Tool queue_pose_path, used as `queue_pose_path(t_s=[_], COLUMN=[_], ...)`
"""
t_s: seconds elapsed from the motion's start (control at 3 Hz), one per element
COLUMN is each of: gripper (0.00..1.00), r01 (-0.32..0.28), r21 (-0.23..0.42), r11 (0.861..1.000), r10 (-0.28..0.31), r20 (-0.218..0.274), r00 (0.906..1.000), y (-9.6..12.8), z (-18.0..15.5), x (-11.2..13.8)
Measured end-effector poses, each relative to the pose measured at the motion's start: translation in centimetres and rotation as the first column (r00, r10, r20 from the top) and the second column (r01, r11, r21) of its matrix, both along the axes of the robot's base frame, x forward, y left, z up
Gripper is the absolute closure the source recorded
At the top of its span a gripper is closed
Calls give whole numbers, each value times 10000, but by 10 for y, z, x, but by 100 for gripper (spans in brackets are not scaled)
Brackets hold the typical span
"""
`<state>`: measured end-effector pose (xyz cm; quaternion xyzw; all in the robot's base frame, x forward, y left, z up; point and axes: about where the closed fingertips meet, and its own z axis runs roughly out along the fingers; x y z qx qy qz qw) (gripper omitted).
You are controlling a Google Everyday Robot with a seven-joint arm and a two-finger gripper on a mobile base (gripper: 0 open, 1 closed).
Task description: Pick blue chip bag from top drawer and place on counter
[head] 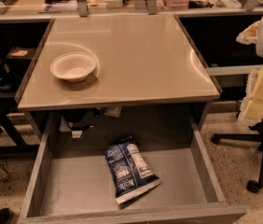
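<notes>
The gripper is only partly in view at the right edge, so I cannot tell its state, while the blue chip bag [130, 171] lies flat in the open top drawer [71, 185] and the counter [141, 55] beyond carries a white bowl [73, 66], so pick and place both remain.

Warm overhead glare streaks the counter [145, 55] (top drawer [71, 185] shadowed).

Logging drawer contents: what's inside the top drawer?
The blue chip bag lies on the top drawer's floor, near the front, with a dark cable and white items farther back on the left. The back part is hidden under the counter. The hand is at the right edge, outside it.
</notes>
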<state>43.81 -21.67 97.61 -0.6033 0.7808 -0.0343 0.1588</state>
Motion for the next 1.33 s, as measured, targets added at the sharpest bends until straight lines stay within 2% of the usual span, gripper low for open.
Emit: queue_pose_path(t_s=[0.33,0.67,1.0,1.33], gripper=[0,0,0,0], r01=[0,-64,-512,-547], r21=[4,34,95,58], r11=[10000,10000,9986,9985], r10=[0,65,517,550], r20=[15,-90,-574,-591], r00=[10000,9999,9970,9967], y=[0,11,80,82], z=[0,-7,-31,-32], x=[0,-18,-96,-99])
